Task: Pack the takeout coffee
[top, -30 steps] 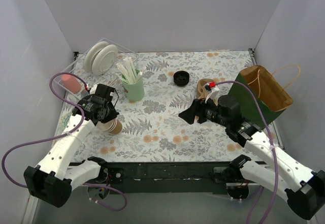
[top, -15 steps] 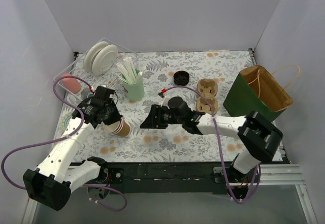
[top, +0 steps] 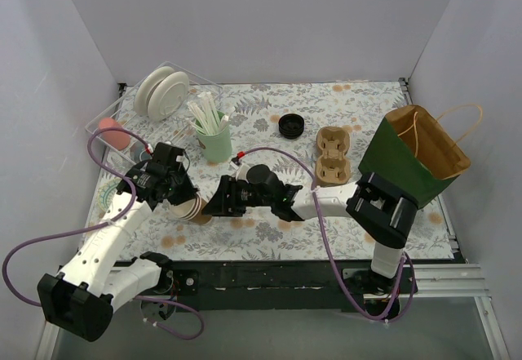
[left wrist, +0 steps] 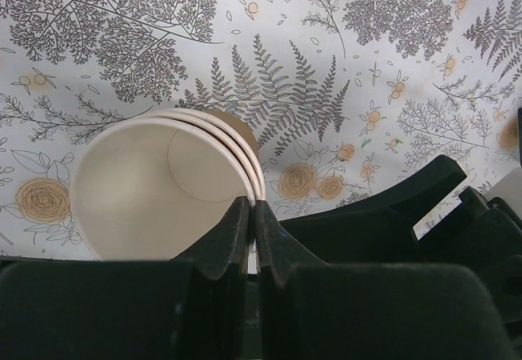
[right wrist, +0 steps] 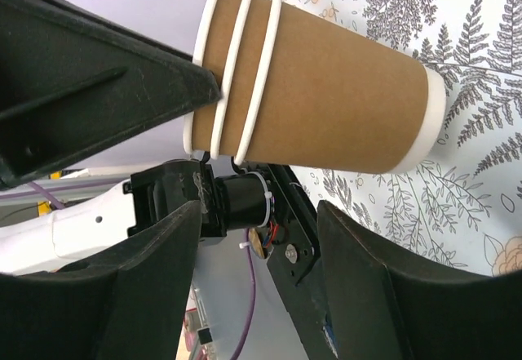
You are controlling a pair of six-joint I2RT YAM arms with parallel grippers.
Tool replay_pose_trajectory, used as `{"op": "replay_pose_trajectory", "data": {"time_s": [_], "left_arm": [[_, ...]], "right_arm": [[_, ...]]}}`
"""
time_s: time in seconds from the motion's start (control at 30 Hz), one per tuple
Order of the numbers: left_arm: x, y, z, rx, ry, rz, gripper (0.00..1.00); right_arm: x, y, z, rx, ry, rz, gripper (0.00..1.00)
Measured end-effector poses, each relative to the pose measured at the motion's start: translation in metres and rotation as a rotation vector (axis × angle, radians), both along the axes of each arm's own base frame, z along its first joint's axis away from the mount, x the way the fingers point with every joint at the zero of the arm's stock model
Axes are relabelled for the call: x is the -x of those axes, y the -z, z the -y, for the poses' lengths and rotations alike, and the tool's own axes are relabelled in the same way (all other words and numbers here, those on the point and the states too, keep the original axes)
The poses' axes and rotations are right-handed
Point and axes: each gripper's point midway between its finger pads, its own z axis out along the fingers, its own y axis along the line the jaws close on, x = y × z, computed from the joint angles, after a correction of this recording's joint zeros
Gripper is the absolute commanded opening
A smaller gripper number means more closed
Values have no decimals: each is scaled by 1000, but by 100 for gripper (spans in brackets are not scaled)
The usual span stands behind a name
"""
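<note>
My left gripper (top: 181, 201) is shut on the rim of a stack of three nested kraft-brown paper cups (top: 191, 209) and holds it tilted, low over the table. In the left wrist view the fingers (left wrist: 236, 229) pinch the white rims, and the open cup mouth (left wrist: 155, 184) shows no lid. My right gripper (top: 214, 205) is open, right next to the stack. In the right wrist view the stack (right wrist: 326, 91) lies above the open jaws, untouched. A cup with a black lid does not show. Black lids (top: 291, 124) lie further back.
A brown paper bag (top: 416, 152) with a green side stands open at the right. The pulp cup carrier (top: 332, 156) lies left of it. A mint-green cup of straws (top: 214, 140) and a clear tray of white discs (top: 161, 91) stand at the back left.
My right arm has swung left across the table, from beside the bag to the cup stack. My left gripper has shifted the stack a little to the right.
</note>
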Motion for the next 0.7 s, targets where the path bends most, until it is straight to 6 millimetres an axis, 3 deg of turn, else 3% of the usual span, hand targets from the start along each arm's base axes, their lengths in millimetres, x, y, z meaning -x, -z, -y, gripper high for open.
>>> {"op": "replay_pose_trajectory", "data": {"time_s": [0.33, 0.7], "left_arm": [[1, -1, 4, 33, -5, 8, 0], [4, 2, 4, 40, -17, 4, 0]], "right_arm": [[-9, -6, -17, -6, 28, 6, 65], [-18, 8, -16, 68, 82, 6, 57]]}}
